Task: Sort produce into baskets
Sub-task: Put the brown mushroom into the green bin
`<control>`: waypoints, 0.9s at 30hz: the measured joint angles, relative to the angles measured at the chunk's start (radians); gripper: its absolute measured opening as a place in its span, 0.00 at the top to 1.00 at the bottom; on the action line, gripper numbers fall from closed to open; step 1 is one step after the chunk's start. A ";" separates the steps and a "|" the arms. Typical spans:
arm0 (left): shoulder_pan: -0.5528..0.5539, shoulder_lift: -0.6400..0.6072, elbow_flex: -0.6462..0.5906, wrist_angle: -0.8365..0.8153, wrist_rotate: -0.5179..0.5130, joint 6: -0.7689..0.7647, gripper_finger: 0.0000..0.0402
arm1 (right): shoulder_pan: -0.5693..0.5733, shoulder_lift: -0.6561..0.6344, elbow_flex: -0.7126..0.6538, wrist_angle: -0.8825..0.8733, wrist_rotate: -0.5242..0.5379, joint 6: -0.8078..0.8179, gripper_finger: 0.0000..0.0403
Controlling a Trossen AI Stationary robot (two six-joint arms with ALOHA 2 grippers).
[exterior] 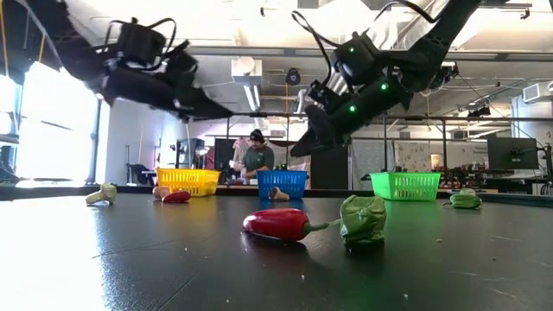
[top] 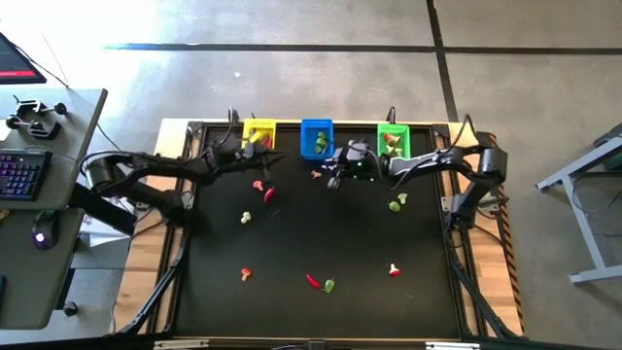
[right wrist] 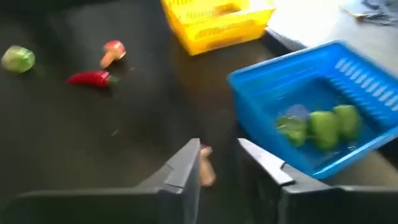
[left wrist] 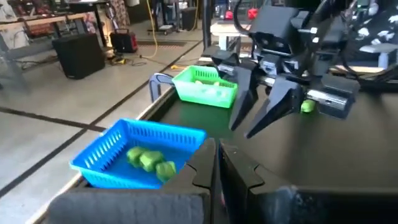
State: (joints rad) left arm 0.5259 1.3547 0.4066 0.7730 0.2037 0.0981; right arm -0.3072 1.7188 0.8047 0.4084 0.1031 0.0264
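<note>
Step in hand: pick-up. The right hand (right wrist: pixel 217 163), fingers parted and empty, hovers at upper centre over a mushroom piece (right wrist: pixel 206 167) beside the blue basket (right wrist: pixel 298 118). Next: descend, grip it. Left hand (left wrist: pixel 217 163) waits clenched near the yellow basket (top: pixel 259 133).

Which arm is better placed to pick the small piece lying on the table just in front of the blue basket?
The right. Its gripper hangs with open jaws right over that piece, beside the blue basket. The left gripper is near the yellow basket, farther from it.
</note>
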 joint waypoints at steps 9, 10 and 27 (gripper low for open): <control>-0.049 -0.065 -0.206 0.208 0.017 -0.071 0.98 | 0.053 0.088 0.000 0.078 -0.055 0.000 0.51; -0.051 -0.065 -0.224 0.251 0.025 -0.080 0.98 | 0.054 0.097 0.001 0.091 -0.051 -0.002 0.50; -0.056 -0.065 -0.269 0.326 0.059 -0.105 0.98 | 0.013 0.202 0.320 -0.314 -0.039 -0.159 0.45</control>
State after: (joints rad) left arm 0.4694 1.2900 0.1375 1.0988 0.2626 -0.0074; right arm -0.2938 1.9205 1.1245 0.0940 0.0640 -0.1328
